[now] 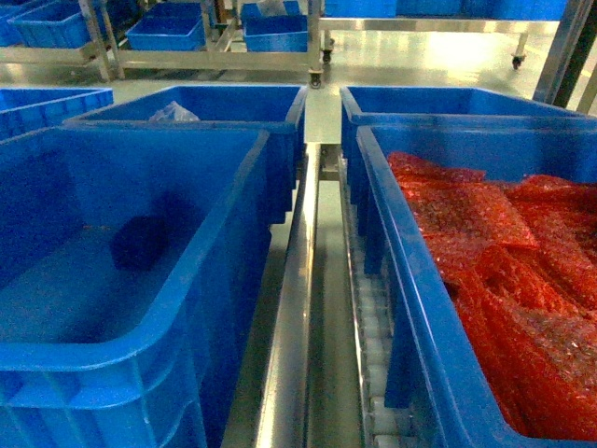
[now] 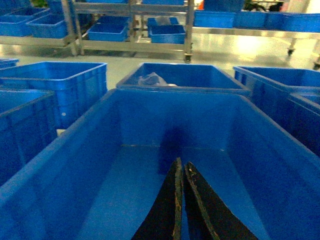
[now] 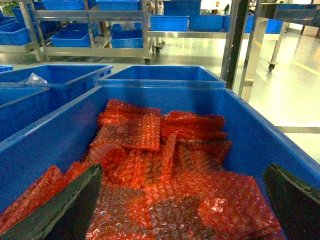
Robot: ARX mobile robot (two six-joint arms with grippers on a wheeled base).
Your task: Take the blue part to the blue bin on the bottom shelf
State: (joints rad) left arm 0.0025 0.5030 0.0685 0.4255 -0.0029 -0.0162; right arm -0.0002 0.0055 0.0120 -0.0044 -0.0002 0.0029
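The blue part [image 1: 140,243] is seen lying on the floor of the blue bin [image 1: 219,238], near its far wall. Above that bin the left end effector [image 2: 180,172] is clenched, empty. The right end effector [image 3: 182,200] is held released over red bubble bags [image 3: 165,165].

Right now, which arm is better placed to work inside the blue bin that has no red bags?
Left. The left gripper, shut, points into the blue bin from its near side. The right gripper hangs open over the other crate, the one filled with red bags.
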